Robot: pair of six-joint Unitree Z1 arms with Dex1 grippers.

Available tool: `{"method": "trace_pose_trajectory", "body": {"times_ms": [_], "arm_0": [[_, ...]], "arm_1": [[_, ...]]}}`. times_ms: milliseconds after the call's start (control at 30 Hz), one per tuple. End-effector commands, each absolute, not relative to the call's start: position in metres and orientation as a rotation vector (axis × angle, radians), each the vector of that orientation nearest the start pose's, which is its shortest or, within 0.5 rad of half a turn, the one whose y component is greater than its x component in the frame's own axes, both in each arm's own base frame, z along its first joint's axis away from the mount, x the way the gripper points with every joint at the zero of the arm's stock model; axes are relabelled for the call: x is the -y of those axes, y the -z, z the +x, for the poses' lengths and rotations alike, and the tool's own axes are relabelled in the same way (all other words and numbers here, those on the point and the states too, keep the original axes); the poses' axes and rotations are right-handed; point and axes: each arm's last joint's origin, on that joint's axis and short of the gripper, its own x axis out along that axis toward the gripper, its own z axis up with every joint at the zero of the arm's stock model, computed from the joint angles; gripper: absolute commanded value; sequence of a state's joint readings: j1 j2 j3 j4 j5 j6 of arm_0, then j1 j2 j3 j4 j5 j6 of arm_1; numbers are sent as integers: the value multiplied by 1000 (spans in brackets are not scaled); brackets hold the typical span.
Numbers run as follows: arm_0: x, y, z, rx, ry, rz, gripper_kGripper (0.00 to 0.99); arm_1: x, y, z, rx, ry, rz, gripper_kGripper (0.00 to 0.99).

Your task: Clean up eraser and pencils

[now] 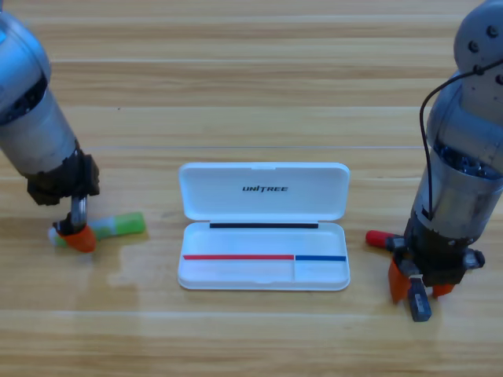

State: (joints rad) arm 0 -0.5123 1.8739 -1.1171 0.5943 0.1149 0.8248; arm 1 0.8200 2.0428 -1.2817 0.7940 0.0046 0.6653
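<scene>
My left gripper (pixel 77 236) is down on the table at the white end of the green pen (pixel 118 226); the pen lies flat and its green end sticks out to the right. I cannot tell how those jaws stand. The open white case (pixel 264 271) sits in the middle. My right gripper (pixel 415 289) is spread, with the red-capped pen (pixel 380 238) just up-left, mostly hidden under my arm.

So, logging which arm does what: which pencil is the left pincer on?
The left pincer is down on the light green and white pencil, left of the white case. The red-capped one lies by the right pincer.
</scene>
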Motion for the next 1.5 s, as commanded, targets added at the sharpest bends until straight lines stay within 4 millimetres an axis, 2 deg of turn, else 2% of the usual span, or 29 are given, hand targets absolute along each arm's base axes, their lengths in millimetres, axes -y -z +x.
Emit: {"method": "trace_pose_trajectory", "body": {"times_ms": [33, 133, 267, 333, 467, 567, 700, 767, 800, 933, 1033, 1133, 1200, 1367, 1500], "arm_0": [[149, -183, 294, -1182, 887, 1101, 917], [150, -176, 296, -1192, 890, 1102, 900], [151, -168, 299, -1201, 893, 1102, 893], [152, -165, 300, -1202, 893, 1104, 888], [153, -160, 302, -1209, 895, 1102, 830], [154, -157, 303, -1217, 896, 1101, 739], [154, -157, 304, -1215, 901, 1106, 517], [155, -159, 305, -1206, 904, 1112, 359], [155, -160, 305, -1204, 902, 1110, 285], [154, -166, 304, -1197, 896, 1108, 0], [153, -182, 302, -1180, 872, 1103, 0], [153, -209, 296, -1168, 868, 1105, 0], [159, -228, 289, -1153, 877, 1107, 0], [187, -271, 272, -1083, 937, 1141, 0], [217, -288, 262, -1044, 978, 1150, 0]], "arm_1": [[-266, -142, 230, -1687, -114, -192, 284], [-263, -141, 226, -1712, -115, -184, 189], [-259, -139, 222, -1731, -108, -189, 161], [-258, -138, 221, -1736, -107, -190, 9], [-257, -146, 221, -1722, -165, -224, 0], [-257, -166, 223, -1664, -264, -308, 0], [-265, -203, 232, -1546, -537, -557, 0], [-270, -219, 236, -1524, -676, -683, 0], [-272, -229, 235, -1515, -868, -799, 0], [-277, -248, 234, -1466, -1089, -897, 0], [-288, -248, 237, -1422, -1180, -1010, 0], [-304, -241, 244, -1395, -1205, -1087, 0], [-317, -236, 249, -1374, -1206, -1121, 0], [-349, -224, 263, -1345, -1223, -1142, 0], [-363, -214, 272, -1327, -1225, -1146, 0]]}}
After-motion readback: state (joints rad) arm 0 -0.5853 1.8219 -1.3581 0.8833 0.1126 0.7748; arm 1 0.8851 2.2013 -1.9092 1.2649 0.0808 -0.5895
